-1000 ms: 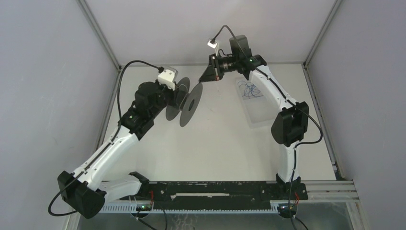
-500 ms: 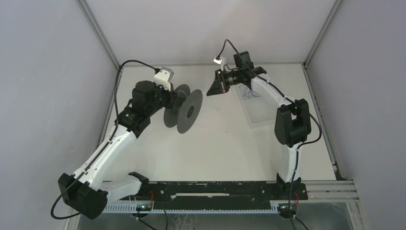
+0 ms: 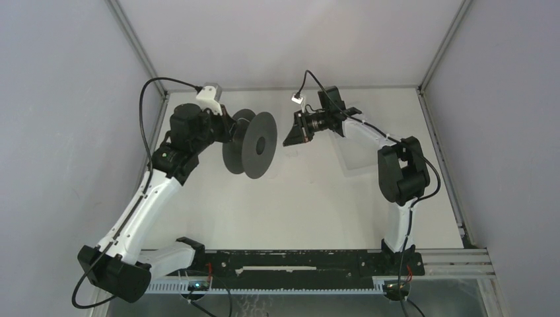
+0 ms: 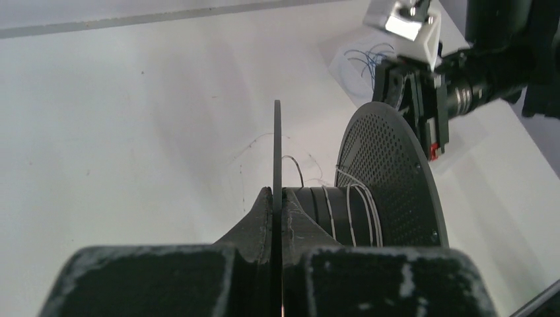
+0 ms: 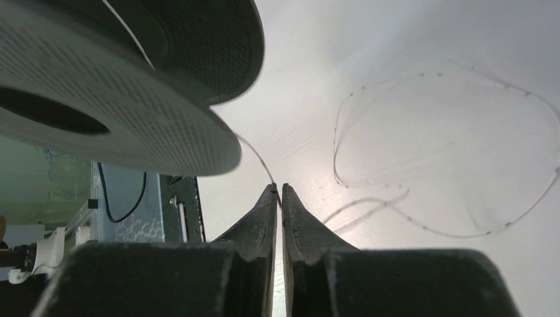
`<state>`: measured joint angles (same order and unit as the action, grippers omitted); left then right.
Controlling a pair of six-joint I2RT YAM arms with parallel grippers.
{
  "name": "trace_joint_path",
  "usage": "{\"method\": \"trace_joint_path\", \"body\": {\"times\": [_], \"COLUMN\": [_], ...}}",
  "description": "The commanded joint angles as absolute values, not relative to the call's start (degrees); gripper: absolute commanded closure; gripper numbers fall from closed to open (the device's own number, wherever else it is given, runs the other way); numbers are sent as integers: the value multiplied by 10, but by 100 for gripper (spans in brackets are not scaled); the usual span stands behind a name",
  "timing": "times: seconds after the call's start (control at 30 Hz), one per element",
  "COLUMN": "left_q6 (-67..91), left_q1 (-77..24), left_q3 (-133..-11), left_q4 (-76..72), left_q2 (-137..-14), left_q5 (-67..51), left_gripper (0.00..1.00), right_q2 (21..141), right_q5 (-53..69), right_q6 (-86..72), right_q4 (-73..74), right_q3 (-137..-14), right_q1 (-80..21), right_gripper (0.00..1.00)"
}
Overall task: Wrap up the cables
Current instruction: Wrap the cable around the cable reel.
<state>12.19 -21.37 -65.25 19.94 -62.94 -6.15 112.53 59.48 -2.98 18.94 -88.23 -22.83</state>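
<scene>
Left end effector (image 4: 277, 201) is clenched on the near flange of the black spool (image 3: 254, 142), holding it up off the bench (image 3: 304, 198) with its axis sideways. Right end effector (image 5: 278, 193), just beside the far flange, is pinched shut on the thin whitish cable (image 5: 335, 142), with one strand running from its tips up to the spool. A few turns sit on the hub (only a handful, spaced apart, in the left wrist view). Most of the cable lies in loose loops on the bench below. My read: winding has begun, but the bulk is left to go on.
</scene>
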Motion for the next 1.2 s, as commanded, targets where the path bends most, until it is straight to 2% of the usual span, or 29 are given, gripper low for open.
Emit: {"method": "trace_joint_path", "body": {"times": [0.0,0.17,0.37,0.53,0.83,1.17], "left_q6": [169,189,202,205,215,225], "left_q1": [-194,-188,-184,-183,-182,-178], "left_q3": [-719,-723,-723,-721,-732,-738], "left_q4": [155,164,169,173,181,183], "left_q2": [-600,-600,-598,-595,-599,-600], "left_q5": [-48,-42,-43,-37,-46,-55], "left_gripper": [100,100,100,100,100,100], "right_q2": [1105,1115,1114,1072,1017,1071], "right_q5": [597,598,576,557,497,458], "right_q6": [-35,-36,-38,-40,21,72], "right_q4": [148,133,112,84,120,165], "right_q3": [-864,-850,-841,-814,-820,-865], "right_q1": [-230,-242,-253,-231,-224,-261], "right_gripper": [87,79,62,50,34,30]}}
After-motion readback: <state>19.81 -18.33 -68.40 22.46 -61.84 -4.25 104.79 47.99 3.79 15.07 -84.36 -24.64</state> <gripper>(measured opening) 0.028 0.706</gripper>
